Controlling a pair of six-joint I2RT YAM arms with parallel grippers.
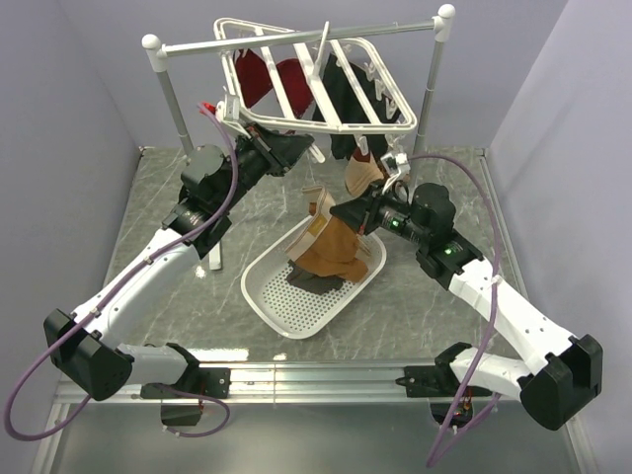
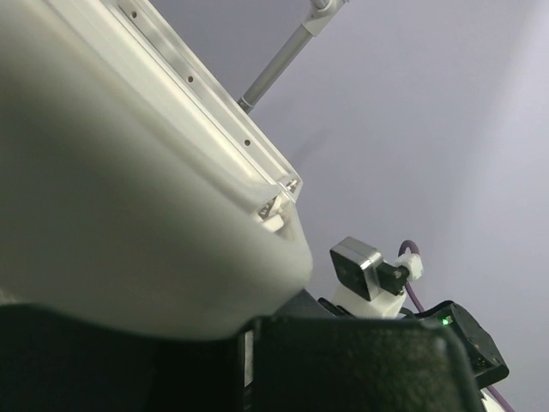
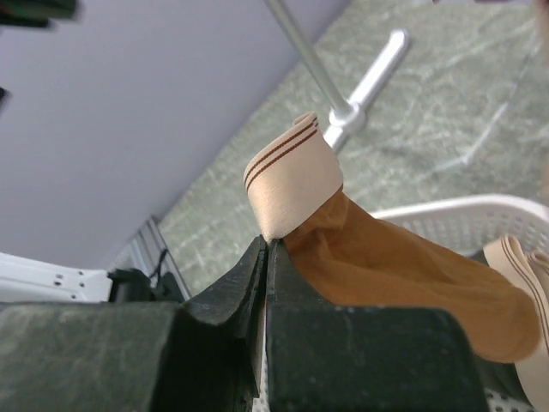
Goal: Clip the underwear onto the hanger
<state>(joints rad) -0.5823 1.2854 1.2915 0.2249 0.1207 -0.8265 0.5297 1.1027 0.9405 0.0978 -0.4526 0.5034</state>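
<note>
Our right gripper (image 3: 266, 257) is clamped shut on the pale waistband of the underwear (image 3: 386, 266), which hangs from it above the white basket (image 1: 296, 306), below the hanger (image 1: 390, 99). Our left gripper (image 1: 299, 148) is closed at the hanger's near edge.

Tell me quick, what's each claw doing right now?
Left gripper: closed, apparently squeezing a clip at the hanger edge.
Right gripper: closed on the underwear waistband.
</note>
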